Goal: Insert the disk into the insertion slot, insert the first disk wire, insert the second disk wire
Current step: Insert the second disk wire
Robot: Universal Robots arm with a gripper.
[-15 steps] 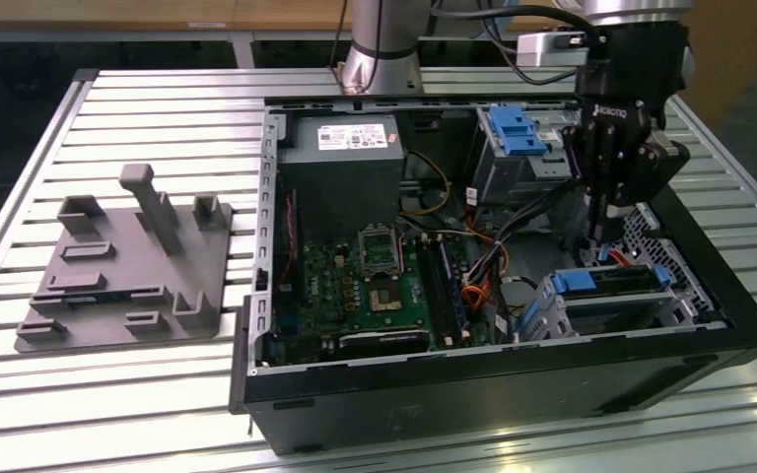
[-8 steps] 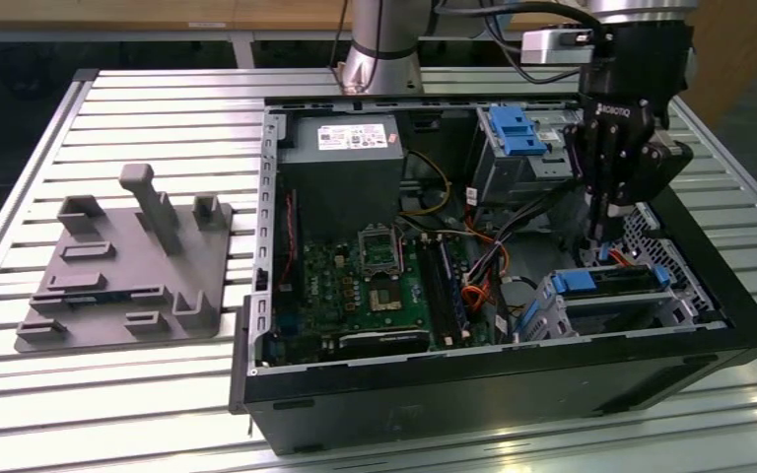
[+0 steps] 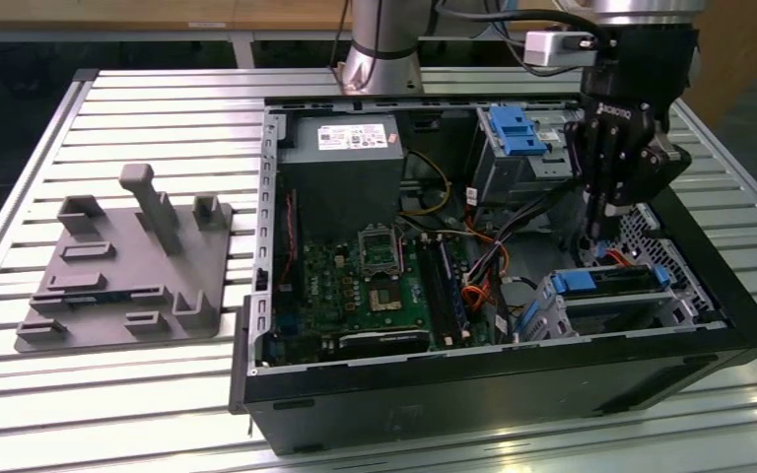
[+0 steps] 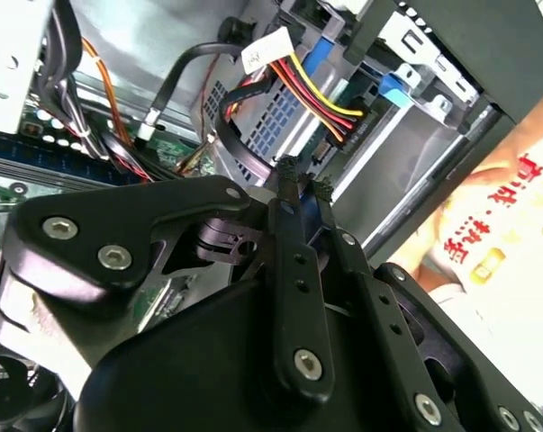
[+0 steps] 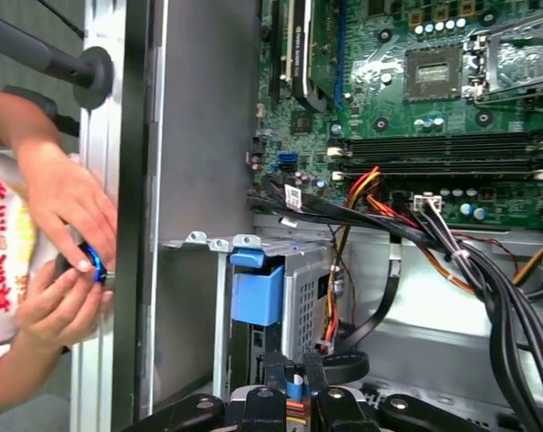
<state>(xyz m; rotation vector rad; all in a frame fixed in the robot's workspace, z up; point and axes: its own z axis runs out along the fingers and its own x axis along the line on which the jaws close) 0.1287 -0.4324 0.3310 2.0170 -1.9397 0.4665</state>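
Disk in insertion slot, blue end toward the exterior view's left

The disk lies in the insertion slot.

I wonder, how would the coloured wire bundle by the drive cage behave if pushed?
The wire bundle is probably floppy: it curves loosely in the second wrist view, so it should bend aside. Thin strands suggest little weight. The white tag hints they are tied and would move together.

blue-framed disk standing on edge, seated inside grey insertion slot
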